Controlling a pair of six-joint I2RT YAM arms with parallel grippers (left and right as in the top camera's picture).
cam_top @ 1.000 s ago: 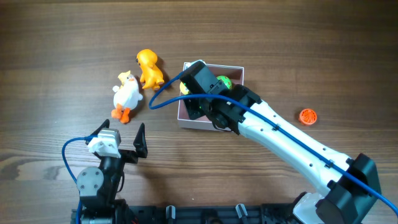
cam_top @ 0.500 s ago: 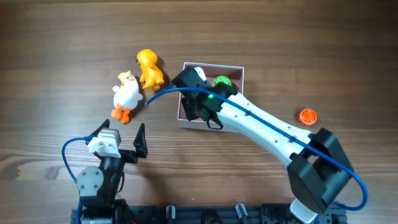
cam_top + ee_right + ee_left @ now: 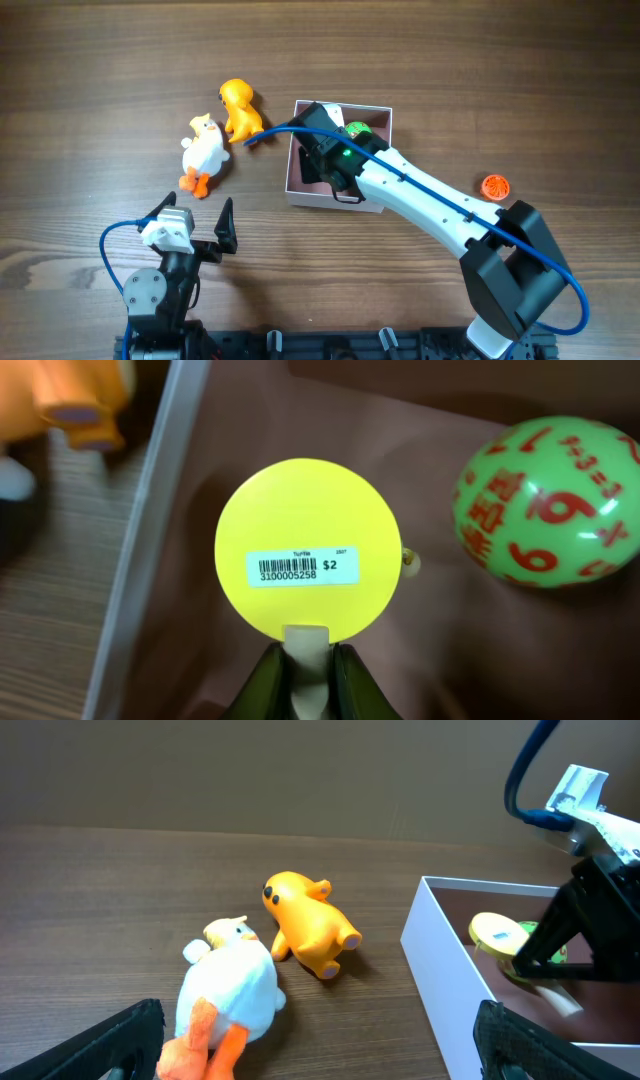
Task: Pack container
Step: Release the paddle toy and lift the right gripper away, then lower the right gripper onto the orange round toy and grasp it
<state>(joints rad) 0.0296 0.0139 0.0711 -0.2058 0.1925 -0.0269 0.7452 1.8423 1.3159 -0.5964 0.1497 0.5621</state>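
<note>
The container (image 3: 385, 112) sits on the table (image 3: 520, 60), near a white duck (image 3: 203, 152) and an orange toy (image 3: 240, 110). Inside it, the right gripper (image 3: 305, 652) pinches the stem of a yellow disc (image 3: 305, 545) beside a green numbered ball (image 3: 545, 500). Lower the disc onto the pink floor, clear of ball and wall, before letting go. The left gripper (image 3: 195, 224) waits apart, jaws spread and empty.

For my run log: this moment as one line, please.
right gripper: shut on yellow disc, in container | green ball: in container | left gripper: open | white duck: outside
</note>
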